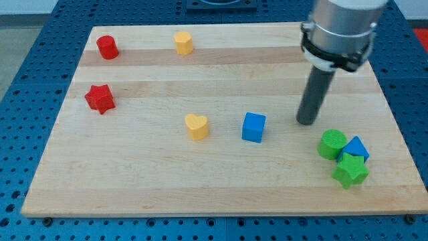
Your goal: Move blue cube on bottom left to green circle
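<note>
A blue cube [253,127] sits on the wooden board a little right of centre. A green circle, a short cylinder [332,144], stands at the lower right, about a hundred pixels to the view's right of the cube. My tip [306,122] rests on the board between them, right of the blue cube and up-left of the green circle, touching neither.
A blue triangular block [356,148] and a green star [350,171] crowd against the green circle. A yellow heart [196,126] lies left of the blue cube. A red star [99,98], red cylinder [107,47] and yellow hexagon [184,43] sit at the upper left.
</note>
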Available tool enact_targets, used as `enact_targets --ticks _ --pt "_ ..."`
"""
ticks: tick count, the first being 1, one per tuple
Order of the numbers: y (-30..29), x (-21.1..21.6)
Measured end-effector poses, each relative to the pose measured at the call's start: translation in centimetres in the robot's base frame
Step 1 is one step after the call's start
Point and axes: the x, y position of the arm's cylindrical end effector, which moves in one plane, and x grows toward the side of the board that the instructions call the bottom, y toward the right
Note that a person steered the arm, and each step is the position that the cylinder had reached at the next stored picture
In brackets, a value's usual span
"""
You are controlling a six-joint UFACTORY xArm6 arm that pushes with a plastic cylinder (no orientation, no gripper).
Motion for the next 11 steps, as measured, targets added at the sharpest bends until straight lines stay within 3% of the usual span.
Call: enact_targets --ticks 2,4,5,8,10,11 --pt "-10.9 -3.0" --pt "-13.2 -2.6" --pt "-13.3 1.1" --pt "-6.6 1.6" --pt "-0.8 8.6" --pt "-0.3 9.1"
